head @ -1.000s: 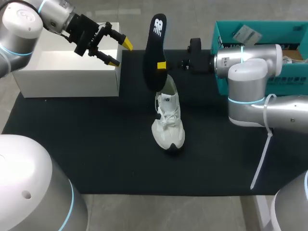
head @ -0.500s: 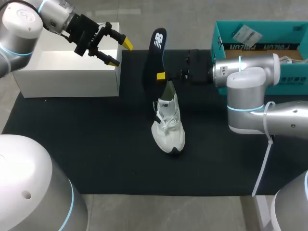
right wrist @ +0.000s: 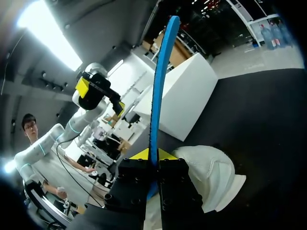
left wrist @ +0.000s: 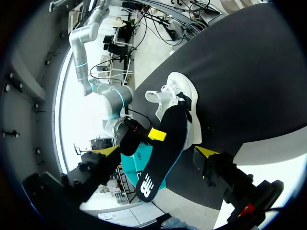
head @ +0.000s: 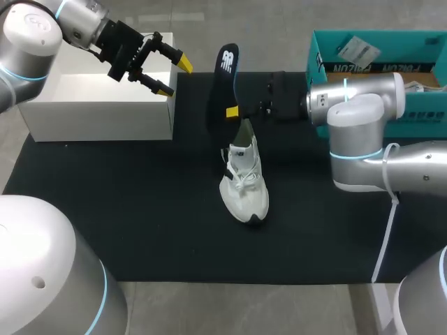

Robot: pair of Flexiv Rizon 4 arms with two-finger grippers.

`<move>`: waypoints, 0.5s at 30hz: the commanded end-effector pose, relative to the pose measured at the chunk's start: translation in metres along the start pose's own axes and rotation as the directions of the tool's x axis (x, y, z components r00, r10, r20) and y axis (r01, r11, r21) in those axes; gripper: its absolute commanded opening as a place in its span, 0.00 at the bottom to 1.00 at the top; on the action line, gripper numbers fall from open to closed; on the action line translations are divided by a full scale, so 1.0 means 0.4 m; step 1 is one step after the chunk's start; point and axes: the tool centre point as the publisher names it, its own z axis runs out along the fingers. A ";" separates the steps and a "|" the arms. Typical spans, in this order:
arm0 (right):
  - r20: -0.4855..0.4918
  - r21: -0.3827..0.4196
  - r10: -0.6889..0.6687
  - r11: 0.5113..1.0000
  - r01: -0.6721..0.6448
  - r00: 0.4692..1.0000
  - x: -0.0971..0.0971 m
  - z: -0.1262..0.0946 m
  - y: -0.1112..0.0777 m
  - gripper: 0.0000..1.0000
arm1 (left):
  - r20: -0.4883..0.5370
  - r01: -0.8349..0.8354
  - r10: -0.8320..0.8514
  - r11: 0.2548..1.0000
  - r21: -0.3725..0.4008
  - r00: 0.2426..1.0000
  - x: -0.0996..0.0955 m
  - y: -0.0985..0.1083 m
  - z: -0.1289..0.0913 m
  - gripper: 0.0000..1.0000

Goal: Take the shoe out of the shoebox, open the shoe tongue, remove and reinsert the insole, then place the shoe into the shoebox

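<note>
The right gripper [head: 232, 112] comes in from 3 o'clock over the black mat [head: 140, 209], its yellow-tipped fingers clamped from both sides on the dark insole [head: 225, 84]. The insole is held with its broad face up and runs from the claw towards 12 o'clock. In the right wrist view its blue edge [right wrist: 158, 86] rises straight ahead from between the fingers. The white sneaker [head: 244, 183] sits upright on the mat just at 6 o'clock of that claw, toe pointing to 6 o'clock and tongue raised. The insole's lower end is close to the heel opening, though contact cannot be made out. At 10 o'clock of the sneaker the left gripper [head: 174, 75] hangs over the near corner of a white box [head: 98, 105], fingers spread wide around nothing. The teal shoebox [head: 377, 52] stands at 2 o'clock of the sneaker.
</note>
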 end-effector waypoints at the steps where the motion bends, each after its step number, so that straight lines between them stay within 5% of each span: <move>1: 0.013 0.012 0.003 1.000 -0.003 1.000 0.006 -0.003 -0.007 0.00 | -0.003 -0.001 0.001 1.000 -0.003 1.000 -0.001 -0.003 0.001 1.00; 15: 0.036 0.009 0.001 1.000 -0.001 0.999 0.026 -0.011 -0.013 0.00 | -0.003 -0.001 0.001 1.000 -0.003 1.000 -0.001 -0.003 0.001 1.00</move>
